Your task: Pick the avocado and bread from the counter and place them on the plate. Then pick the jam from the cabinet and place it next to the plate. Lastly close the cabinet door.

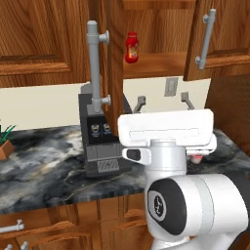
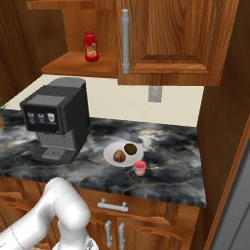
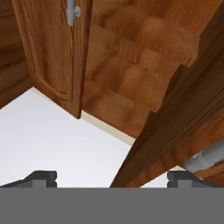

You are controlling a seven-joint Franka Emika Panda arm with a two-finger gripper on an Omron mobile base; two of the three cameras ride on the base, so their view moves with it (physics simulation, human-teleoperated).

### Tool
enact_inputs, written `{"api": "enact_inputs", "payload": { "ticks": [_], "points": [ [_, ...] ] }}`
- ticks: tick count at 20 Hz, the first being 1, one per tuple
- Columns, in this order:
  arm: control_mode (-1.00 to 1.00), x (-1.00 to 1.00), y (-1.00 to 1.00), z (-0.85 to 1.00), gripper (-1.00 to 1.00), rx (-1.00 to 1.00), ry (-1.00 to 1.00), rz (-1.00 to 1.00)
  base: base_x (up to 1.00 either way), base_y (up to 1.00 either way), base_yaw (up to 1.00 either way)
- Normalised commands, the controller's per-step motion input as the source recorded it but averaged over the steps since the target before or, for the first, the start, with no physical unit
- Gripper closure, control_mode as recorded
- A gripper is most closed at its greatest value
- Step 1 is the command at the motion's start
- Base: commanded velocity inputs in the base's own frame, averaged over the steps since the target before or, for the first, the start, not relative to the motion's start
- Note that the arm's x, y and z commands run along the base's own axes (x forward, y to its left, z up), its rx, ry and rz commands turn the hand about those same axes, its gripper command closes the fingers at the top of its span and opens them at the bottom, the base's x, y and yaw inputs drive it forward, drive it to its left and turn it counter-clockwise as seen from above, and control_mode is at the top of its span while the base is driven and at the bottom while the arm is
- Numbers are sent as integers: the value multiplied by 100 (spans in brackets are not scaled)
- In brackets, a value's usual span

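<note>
I've got the gripper pointed up at the cabinet, its two dark fingertips spread wide apart with nothing between them, and the wood of the cabinet door hangs at the upper left of the hand view with a bit of its grey bar handle showing. From the right base view I see the plate on the counter, and both the avocado and the bread are sitting on it, side by side. The jam stands on the counter just beside the plate, on its near right edge. The coffee machine is to the left of the plate. Up on the cabinet shelf a red bottle stands alone, and the cabinet door is still swung open
</note>
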Motion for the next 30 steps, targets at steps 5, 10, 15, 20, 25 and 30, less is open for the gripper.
{"api": "enact_inputs", "payload": {
  "ticks": [5, 10, 15, 20, 25, 30],
  "points": [
    [-100, -37, 77, -40, -100, -3, 31, -5, 0, 0, 0],
    [-100, -35, 79, -46, -100, -5, 33, -5, 0, 0, 0],
    [-100, -42, 74, -43, -100, -3, 31, -5, 0, 0, 0],
    [-100, -43, 74, -42, -100, -3, 32, -5, 0, 0, 0],
    [-100, -33, 54, -31, -100, 0, 32, -6, 0, 0, 0],
    [-100, -25, 25, -6, -100, 0, 26, -6, 0, 0, 0]
  ]
}}
